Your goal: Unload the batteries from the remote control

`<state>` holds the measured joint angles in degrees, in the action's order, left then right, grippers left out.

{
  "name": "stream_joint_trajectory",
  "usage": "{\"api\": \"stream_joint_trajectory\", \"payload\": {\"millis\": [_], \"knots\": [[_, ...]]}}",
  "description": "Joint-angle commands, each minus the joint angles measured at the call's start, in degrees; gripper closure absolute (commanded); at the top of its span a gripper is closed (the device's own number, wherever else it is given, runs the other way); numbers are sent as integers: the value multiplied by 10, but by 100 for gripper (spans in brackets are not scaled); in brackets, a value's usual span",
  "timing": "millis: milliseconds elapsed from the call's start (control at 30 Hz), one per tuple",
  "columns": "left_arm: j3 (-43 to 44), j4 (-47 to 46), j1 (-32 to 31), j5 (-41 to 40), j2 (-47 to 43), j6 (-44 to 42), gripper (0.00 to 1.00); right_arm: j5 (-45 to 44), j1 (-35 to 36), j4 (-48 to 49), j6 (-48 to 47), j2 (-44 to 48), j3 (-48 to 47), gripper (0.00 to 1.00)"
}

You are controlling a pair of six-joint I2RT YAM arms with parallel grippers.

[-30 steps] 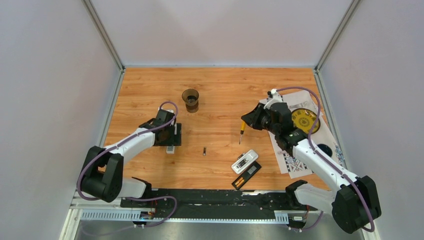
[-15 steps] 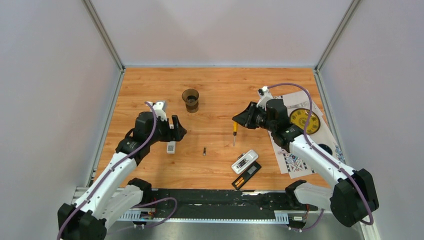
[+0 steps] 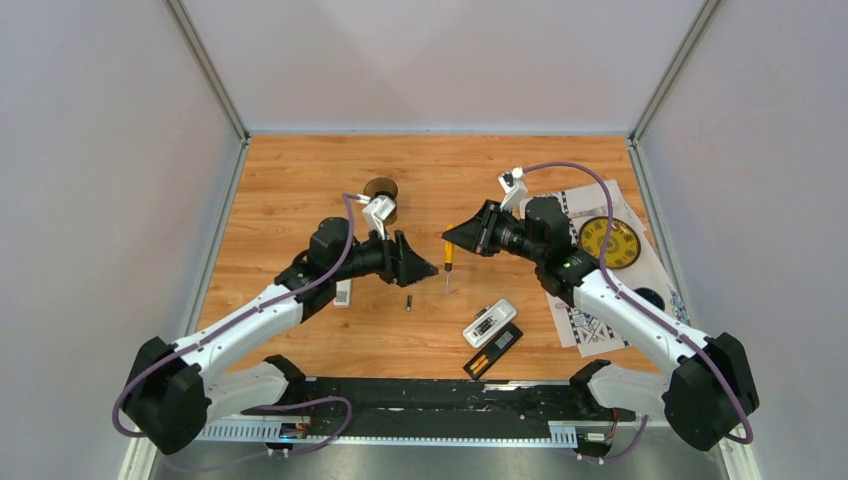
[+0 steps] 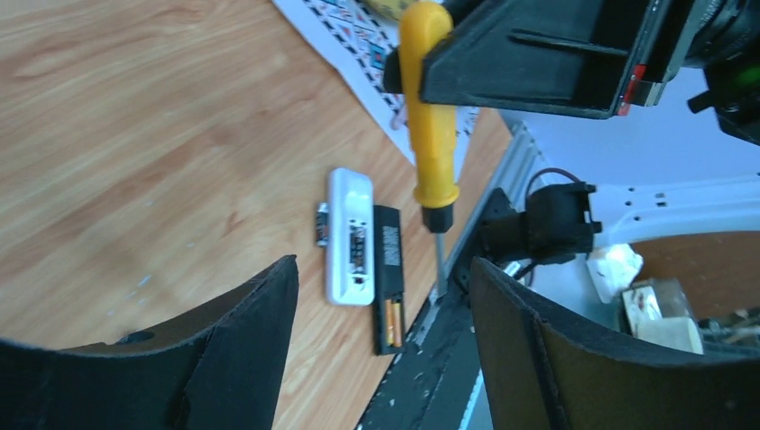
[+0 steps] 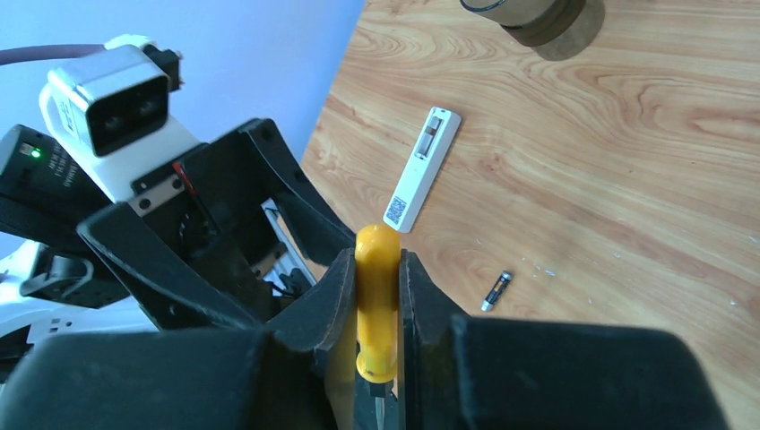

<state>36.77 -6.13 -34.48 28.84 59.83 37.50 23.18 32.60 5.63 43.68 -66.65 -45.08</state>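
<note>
My right gripper (image 3: 458, 243) is shut on the yellow-handled screwdriver (image 3: 448, 262), blade down, above the table's middle; the right wrist view shows the handle (image 5: 377, 296) pinched between the jaws. My left gripper (image 3: 424, 268) is open and empty, just left of the screwdriver; in its wrist view the screwdriver (image 4: 428, 116) hangs ahead of the jaws. A white remote (image 3: 489, 322) and a black remote (image 3: 494, 352) lie near the front edge. The black remote (image 4: 387, 264) holds two orange batteries (image 4: 392, 322). One dark grey battery (image 3: 409, 302) lies loose on the wood (image 5: 496, 290).
A slim white remote piece (image 3: 343, 293) lies left of centre (image 5: 422, 167). A brown cup (image 3: 381, 192) stands at the back. A printed paper mat (image 3: 590, 320) with a yellow disc (image 3: 610, 242) lies at the right. The black front rail (image 4: 466, 358) runs in front of the remotes.
My left arm has swung right from the slim white piece to the table's middle, gripper open. My right gripper has carried the screwdriver leftward toward it.
</note>
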Motion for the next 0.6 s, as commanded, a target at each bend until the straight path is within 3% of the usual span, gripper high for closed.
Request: {"api": "stream_joint_trajectory", "payload": {"millis": [0, 233, 267, 367, 500, 567], "knots": [[32, -138, -38, 45, 58, 46, 27, 18, 4, 48, 33, 1, -27, 100], [48, -238, -59, 70, 133, 95, 59, 25, 4, 60, 51, 1, -23, 100], [51, -241, -61, 73, 136, 96, 72, 25, 5, 61, 51, 2, -23, 100], [54, -239, -61, 75, 139, 94, 100, 22, 5, 54, 46, 6, -24, 100], [66, -163, -61, 53, 108, 51, 100, 17, 4, 33, 33, 13, -32, 90], [79, -96, -61, 41, 94, 12, 100, 12, 4, 22, 27, 16, -34, 72]]}}
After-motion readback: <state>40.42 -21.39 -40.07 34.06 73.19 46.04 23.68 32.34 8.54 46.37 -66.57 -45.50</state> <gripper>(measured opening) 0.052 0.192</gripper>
